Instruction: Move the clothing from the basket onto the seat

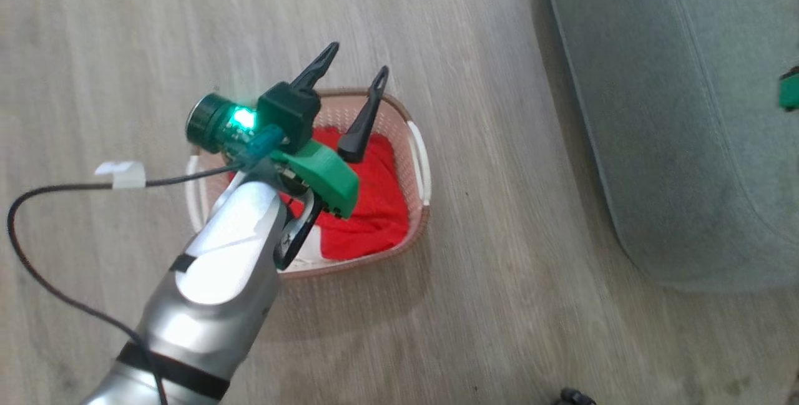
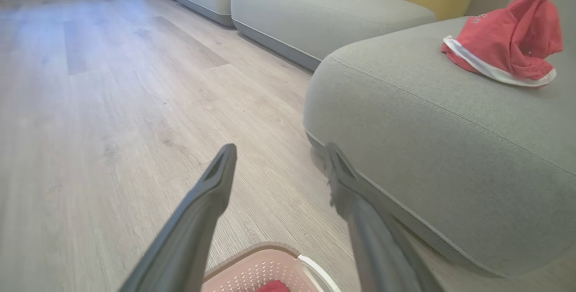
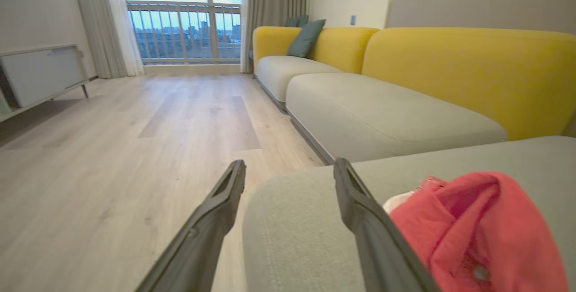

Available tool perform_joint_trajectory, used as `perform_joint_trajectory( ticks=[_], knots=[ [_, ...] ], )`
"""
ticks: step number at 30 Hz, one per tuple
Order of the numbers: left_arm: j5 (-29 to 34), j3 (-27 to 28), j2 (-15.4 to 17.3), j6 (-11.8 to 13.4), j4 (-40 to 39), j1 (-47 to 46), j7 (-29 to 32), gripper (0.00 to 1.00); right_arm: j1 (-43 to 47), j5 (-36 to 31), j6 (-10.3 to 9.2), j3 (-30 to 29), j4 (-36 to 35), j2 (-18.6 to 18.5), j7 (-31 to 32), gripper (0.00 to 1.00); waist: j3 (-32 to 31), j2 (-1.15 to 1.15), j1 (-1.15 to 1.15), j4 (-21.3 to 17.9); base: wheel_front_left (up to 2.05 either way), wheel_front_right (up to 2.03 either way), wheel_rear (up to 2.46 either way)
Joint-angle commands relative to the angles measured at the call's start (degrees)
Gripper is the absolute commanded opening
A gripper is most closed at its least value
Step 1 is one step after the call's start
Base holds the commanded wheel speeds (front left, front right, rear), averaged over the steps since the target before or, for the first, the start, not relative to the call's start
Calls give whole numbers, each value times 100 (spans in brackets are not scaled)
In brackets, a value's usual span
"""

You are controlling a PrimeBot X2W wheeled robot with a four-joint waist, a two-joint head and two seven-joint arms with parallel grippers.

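The cream basket (image 1: 419,161) stands on the wooden floor and holds a red piece of clothing (image 1: 374,205). My left gripper (image 1: 356,60) hovers open above the basket's far end, nothing between its fingers. In the left wrist view the basket's rim (image 2: 261,249) shows below the open left gripper (image 2: 280,151). A second red garment with white trim (image 2: 508,40) lies crumpled on the grey seat (image 2: 427,125). My right gripper (image 3: 289,166) is open over the seat's corner (image 3: 292,220). The red garment (image 3: 472,229) lies just right of its right finger, free of the jaws.
The seat (image 1: 686,112) lies to the right of the basket across a strip of bare floor. More grey cushions (image 3: 382,116) with yellow backrests (image 3: 468,71) run along the wall. A low cabinet (image 3: 40,74) stands far left. A black cable (image 1: 37,268) loops from my left arm.
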Motion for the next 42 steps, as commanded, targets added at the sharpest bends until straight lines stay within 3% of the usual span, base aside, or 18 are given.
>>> perform_joint_trajectory(
  ticks=[1,14,23,33,42],
  knots=[
    [-21,260,12,39,-198,-15,-54,100,111,-8,-2,177,-258,-24,-38,100,-299,0,1,245,0,0,0],
    [52,999,-119,150,-129,782,-54,100,882,123,-2,1252,-431,191,-38,100,-1279,0,1,776,0,0,0],
    [238,1616,-105,257,-101,1302,-54,100,1217,206,-2,1811,-274,330,-38,100,-1713,0,1,902,0,0,0],
    [419,2411,-44,430,-191,1839,-54,100,1472,181,-2,2151,-150,616,-38,100,-2027,0,1,861,0,0,0],
    [574,3039,-44,469,-333,2299,-54,100,1715,195,-2,2108,-96,683,-38,100,-2222,0,1,821,0,0,0]
  ],
)
